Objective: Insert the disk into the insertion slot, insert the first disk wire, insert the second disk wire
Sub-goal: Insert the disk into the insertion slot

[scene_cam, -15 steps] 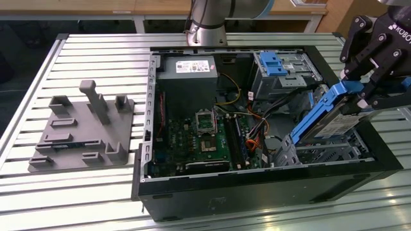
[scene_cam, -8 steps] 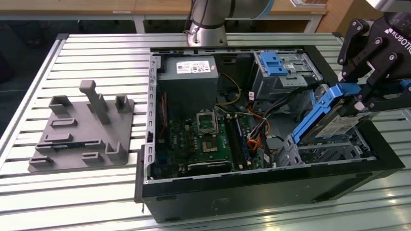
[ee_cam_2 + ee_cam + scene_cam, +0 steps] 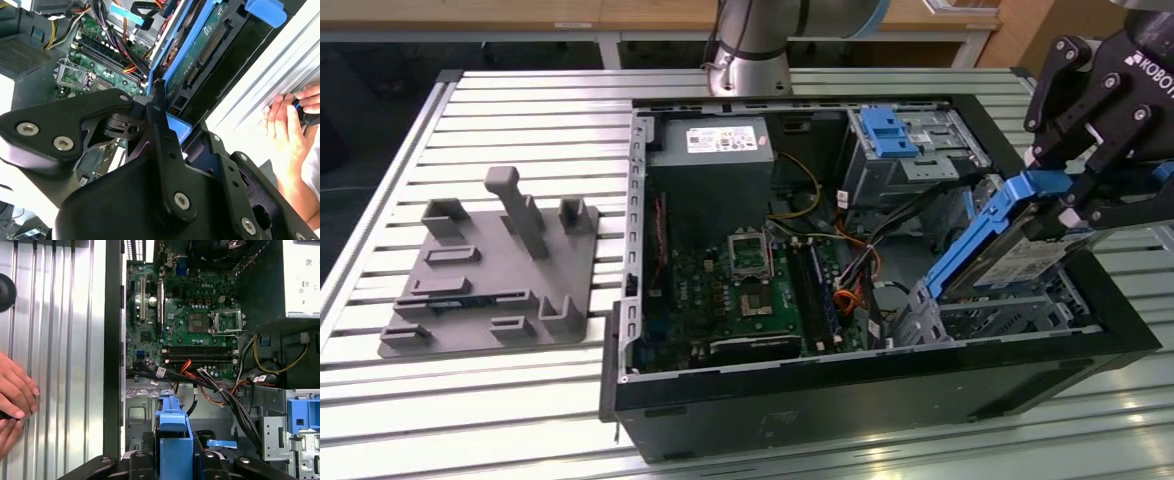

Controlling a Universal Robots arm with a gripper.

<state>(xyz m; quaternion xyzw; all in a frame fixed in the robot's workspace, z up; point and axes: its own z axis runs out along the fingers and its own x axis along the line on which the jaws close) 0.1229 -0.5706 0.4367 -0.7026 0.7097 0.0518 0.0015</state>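
One end of the disk (image 3: 1014,262) points down toward the slot (image 3: 1007,320) at the exterior view's right, and we think the gripper (image 3: 1078,198), jaws closed on its blue carrier (image 3: 994,215), holds it tilted so it can slide in.

Silver disk (image 3: 1010,264) framed bright blue, black gripper (image 3: 1070,198), green motherboard (image 3: 761,290), silver ribbed table (image 3: 520,100).

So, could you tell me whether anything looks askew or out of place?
The disk, gripped by the claw, stands steeply tilted over the insertion slot, not seated. A person's hand is beside the case.
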